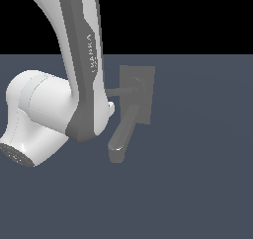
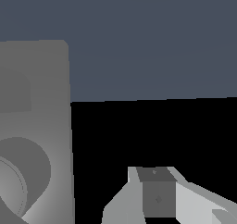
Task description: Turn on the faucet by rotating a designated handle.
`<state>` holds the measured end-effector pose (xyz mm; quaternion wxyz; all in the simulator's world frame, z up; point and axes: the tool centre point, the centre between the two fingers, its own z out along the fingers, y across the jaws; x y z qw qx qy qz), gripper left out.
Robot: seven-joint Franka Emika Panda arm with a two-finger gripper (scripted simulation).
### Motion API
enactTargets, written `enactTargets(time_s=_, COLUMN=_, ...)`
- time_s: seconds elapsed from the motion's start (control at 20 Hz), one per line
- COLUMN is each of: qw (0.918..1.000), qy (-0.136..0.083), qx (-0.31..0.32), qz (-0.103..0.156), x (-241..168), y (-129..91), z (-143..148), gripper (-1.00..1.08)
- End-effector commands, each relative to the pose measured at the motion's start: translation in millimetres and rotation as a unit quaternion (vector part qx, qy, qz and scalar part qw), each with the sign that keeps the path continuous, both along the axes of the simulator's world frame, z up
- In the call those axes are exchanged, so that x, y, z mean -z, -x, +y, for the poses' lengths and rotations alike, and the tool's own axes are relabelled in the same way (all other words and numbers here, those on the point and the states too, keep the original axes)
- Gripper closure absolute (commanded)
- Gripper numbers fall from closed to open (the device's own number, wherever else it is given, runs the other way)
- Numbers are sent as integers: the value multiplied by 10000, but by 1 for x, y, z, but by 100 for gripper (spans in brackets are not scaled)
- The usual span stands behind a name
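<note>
The grey faucet has a flat back plate (image 1: 143,80), a thick rounded spout (image 1: 122,134) that slopes down toward the exterior view's left, and a round hub. The thin handle (image 1: 117,90) sticks out from the hub toward the exterior view's left, and its tip is hidden behind my arm. In the exterior view my white arm (image 1: 81,85) hides my gripper. In the wrist view my gripper (image 2: 156,190) shows only as a grey pad between white parts at the picture's edge, apart from the back plate (image 2: 37,93), and its jaws cannot be read. The handle is partly out of the wrist view.
A flat dark blue-grey floor (image 1: 197,174) lies all around the faucet. My arm's large white links (image 1: 34,119) stand on the exterior view's left of the faucet. A round grey part of the faucet (image 2: 21,181) shows in front of the plate in the wrist view.
</note>
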<state>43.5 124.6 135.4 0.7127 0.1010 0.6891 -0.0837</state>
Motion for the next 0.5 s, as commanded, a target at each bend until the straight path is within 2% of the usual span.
enactTargets(time_s=0.0, qw=10000, qy=41, qx=26, qz=15, x=4, y=1, z=-9, gripper=108)
enactTargets(time_s=0.25, qw=9997, qy=185, qx=3, qz=186, x=19, y=6, z=-17, gripper=108)
enactTargets(time_s=0.45, qw=9996, qy=201, qx=0, qz=209, x=21, y=6, z=-18, gripper=108)
